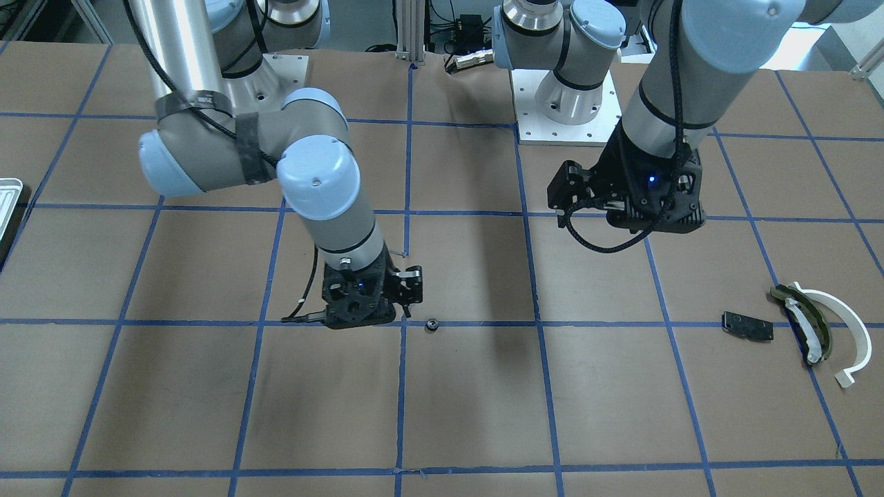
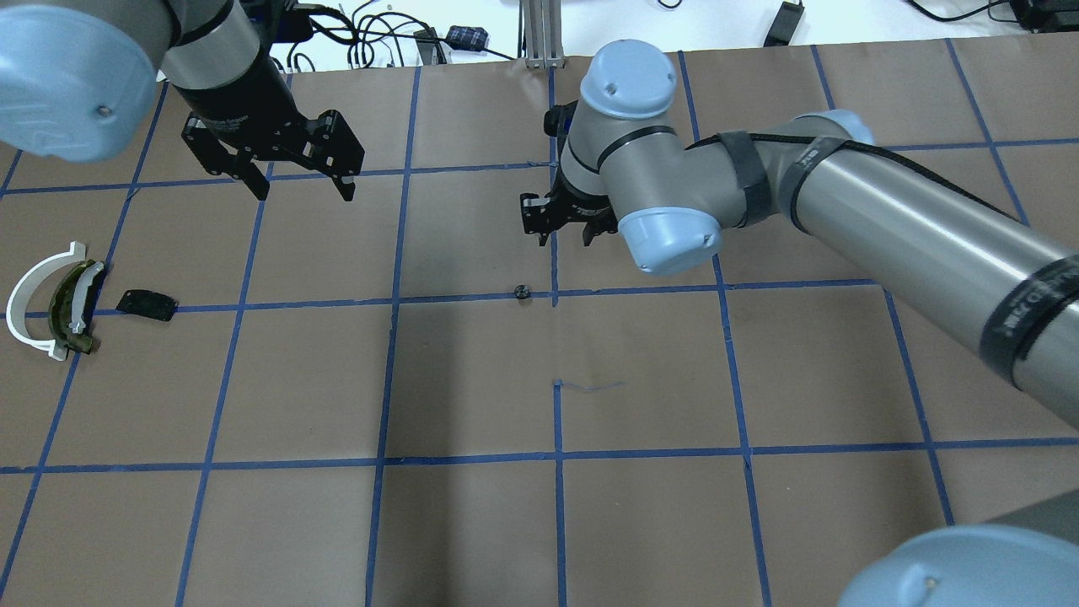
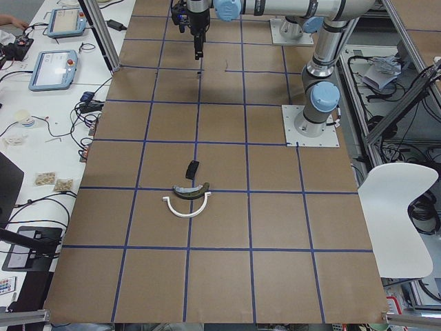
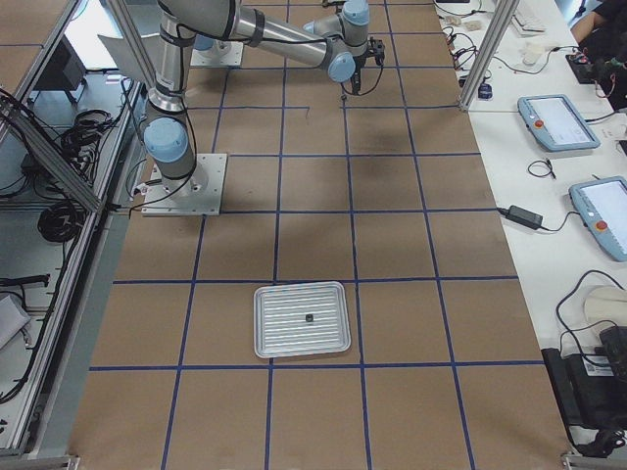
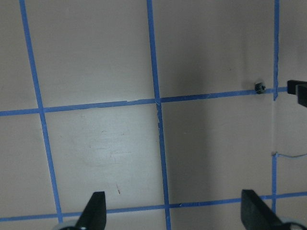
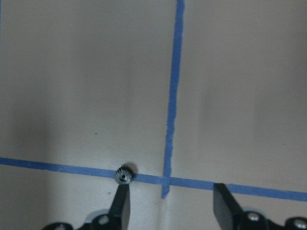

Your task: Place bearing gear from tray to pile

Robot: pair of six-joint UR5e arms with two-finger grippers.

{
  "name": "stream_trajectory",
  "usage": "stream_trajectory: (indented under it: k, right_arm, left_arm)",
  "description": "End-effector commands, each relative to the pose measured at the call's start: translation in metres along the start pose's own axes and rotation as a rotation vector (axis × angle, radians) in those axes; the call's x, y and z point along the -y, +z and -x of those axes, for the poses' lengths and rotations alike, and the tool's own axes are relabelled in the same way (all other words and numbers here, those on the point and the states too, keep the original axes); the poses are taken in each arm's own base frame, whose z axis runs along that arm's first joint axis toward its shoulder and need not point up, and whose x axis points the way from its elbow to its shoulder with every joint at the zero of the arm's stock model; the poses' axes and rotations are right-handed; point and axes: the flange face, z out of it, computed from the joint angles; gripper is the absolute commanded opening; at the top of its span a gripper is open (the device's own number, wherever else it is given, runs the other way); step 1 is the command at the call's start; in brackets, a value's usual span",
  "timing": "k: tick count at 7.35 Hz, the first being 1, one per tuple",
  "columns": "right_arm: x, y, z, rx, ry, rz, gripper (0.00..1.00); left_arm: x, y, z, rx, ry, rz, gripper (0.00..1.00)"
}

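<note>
Now the gear (image 2: 523, 292) lies on the brown table (image 2: 641, 379), right on a blue tape line (image 2: 455, 298) and just beside a crossing of the grid near the table's middle. It is free of both grippers.

The right gripper (image 2: 563, 238) points down at the table close by the gear, with its jaws apart and nothing between them. In the right wrist view the gear shows at the tip of one finger (image 6: 122, 203), outside the gap; whether they touch cannot be told.

The left gripper (image 2: 302, 187) hangs farther off toward the robot's left, with its jaws spread wide and empty.

The pile (image 2: 67, 305) sits well apart from the gear, at the table's left end. It is made up of a white arc (image 2: 14, 305), an olive piece (image 2: 57, 314) nested inside the arc's curve, and a black plate (image 2: 147, 303) just beside them.

The tray (image 4: 302, 320) is at the opposite end, with a small dark part (image 4: 309, 318) in its middle.
</note>
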Motion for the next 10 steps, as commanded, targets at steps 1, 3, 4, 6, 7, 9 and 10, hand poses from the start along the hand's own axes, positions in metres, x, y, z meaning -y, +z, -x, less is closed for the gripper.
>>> stream_trajectory:
  k: [1, 3, 4, 6, 7, 9, 10]
  right_arm:
    - [0.009, -0.077, -0.112, -0.035, -0.055, 0.024, 1.00]
    - [0.007, -0.129, -0.260, -0.141, -0.128, 0.046, 1.00]
    - [-0.001, -0.156, -0.305, -0.169, -0.159, 0.025, 1.00]
    - [-0.030, -0.180, -0.417, -0.234, -0.262, 0.068, 1.00]
    - [-0.053, -0.191, -0.479, -0.240, -0.296, 0.082, 1.00]
    - [-0.111, -0.187, -0.594, -0.201, -0.370, 0.134, 1.00]
    - [-0.137, -0.179, -0.634, -0.176, -0.376, 0.148, 1.00]
  left_arm:
    - [0.012, 0.058, -0.004, -0.018, -0.047, 0.058, 1.00]
    - [0.032, 0.119, -0.084, -0.046, -0.067, -0.033, 1.00]
    - [0.026, 0.152, -0.133, -0.039, -0.088, -0.019, 1.00]
    - [0.043, 0.213, -0.164, -0.055, -0.148, -0.047, 1.00]
    - [0.046, 0.236, -0.186, -0.063, -0.174, -0.069, 1.00]
    - [0.043, 0.264, -0.189, -0.039, -0.160, -0.027, 0.98]
    - [0.041, 0.268, -0.190, -0.036, -0.168, -0.011, 0.96]
